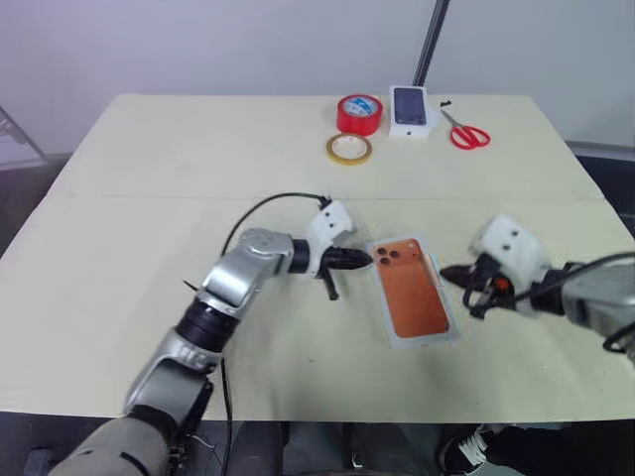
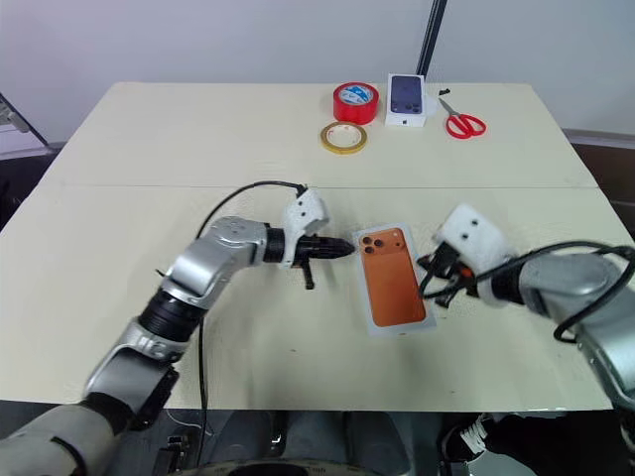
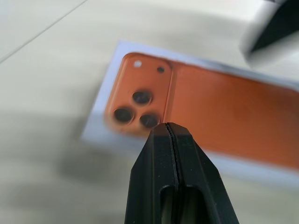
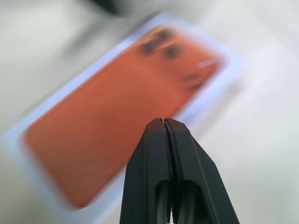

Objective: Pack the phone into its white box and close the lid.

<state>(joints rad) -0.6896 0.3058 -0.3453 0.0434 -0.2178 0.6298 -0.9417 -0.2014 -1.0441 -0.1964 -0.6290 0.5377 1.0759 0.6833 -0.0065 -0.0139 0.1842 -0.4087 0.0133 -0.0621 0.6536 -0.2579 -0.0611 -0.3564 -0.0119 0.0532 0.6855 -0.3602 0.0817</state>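
The lid (image 1: 415, 290) lies flat on the table's near middle with its printed orange phone picture facing up, also seen in the left wrist view (image 3: 224, 107) and the right wrist view (image 4: 107, 140). My left gripper (image 1: 365, 260) is shut and empty, its tip at the lid's far left corner beside the printed camera lenses. On the other side, my right gripper (image 1: 446, 272) is shut and empty too, with its tip close to the lid's right edge. The phone and the white box are hidden.
At the table's far edge stand a red tape roll (image 1: 359, 114), a yellow tape ring (image 1: 349, 149), a small white box picturing a dark phone (image 1: 410, 109) and red scissors (image 1: 466, 134). A black pole (image 1: 429, 45) rises behind them.
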